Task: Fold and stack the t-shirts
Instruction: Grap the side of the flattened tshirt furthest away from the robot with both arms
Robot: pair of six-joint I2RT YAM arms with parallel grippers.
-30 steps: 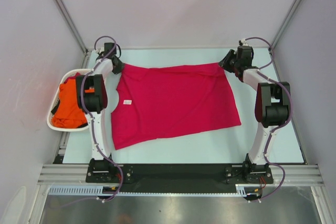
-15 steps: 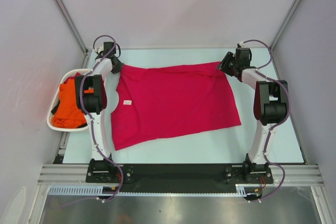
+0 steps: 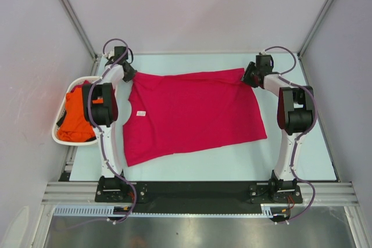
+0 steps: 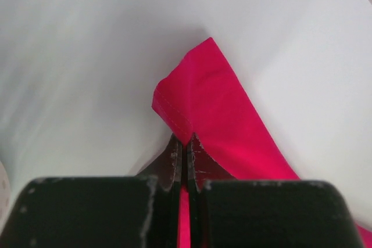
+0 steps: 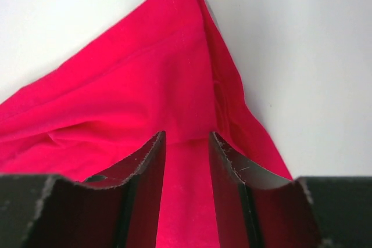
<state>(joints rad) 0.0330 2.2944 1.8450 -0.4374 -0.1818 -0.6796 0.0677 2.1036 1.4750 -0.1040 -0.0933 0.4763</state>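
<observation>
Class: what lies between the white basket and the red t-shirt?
The left arm lies between the basket and the red t-shirt, overlapping both; the top external view shows it.

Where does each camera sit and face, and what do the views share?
Top external: above and behind the bases, looking down at the pale table; shows left arm, right arm, the crimson cloth t-shirt, and the orange t-shirt in the white oval plastic basket.
Left wrist: on the left arm, looking along the left gripper, shut on a shirt corner.
Right wrist: on the right arm, looking past the open right gripper at another corner.
Shared: all three show the crimson shirt.
</observation>
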